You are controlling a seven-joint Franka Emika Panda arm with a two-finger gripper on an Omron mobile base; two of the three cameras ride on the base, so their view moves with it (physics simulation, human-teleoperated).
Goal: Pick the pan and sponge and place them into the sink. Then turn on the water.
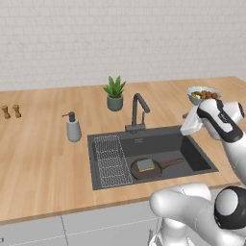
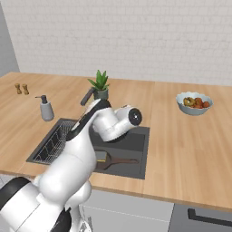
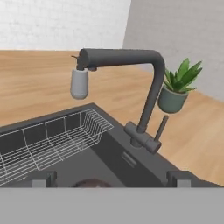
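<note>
Wooden surface (image 1: 43, 158) surrounds the dark grey sink (image 1: 197, 156) on all sides; the basin is recessed, with a narrow strip of wood between its front rim and the front edge of the surface. A wire-grid rack (image 1: 111, 161) occupies the left section of the basin. The pan (image 1: 140, 173) lies flat on the basin floor right of the rack, handle pointing right, with the sponge (image 1: 145, 165) resting inside it. Basin floor behind the pan and toward the right wall is open.

Behind the rear rim stands the faucet (image 1: 139, 109), with a potted plant (image 1: 115, 93) behind it to the left. A soap dispenser (image 1: 73, 128) stands on the wood left of the sink, and two small wooden shakers (image 1: 10, 111) sit close together at the far left. A bowl of fruit (image 1: 202, 94) sits behind the right rear corner of the sink, near the arm's wrist in the left base view.

The arm reaches over the right side of the basin, forearm raised above the rim, hand turned leftward toward the faucet. In the hand view the claw (image 3: 111, 178) faces the faucet's upright and side lever (image 3: 161, 127); its two fingertips (image 3: 43, 178) stand wide apart, holding nothing. No water is visible at the spout.
</note>
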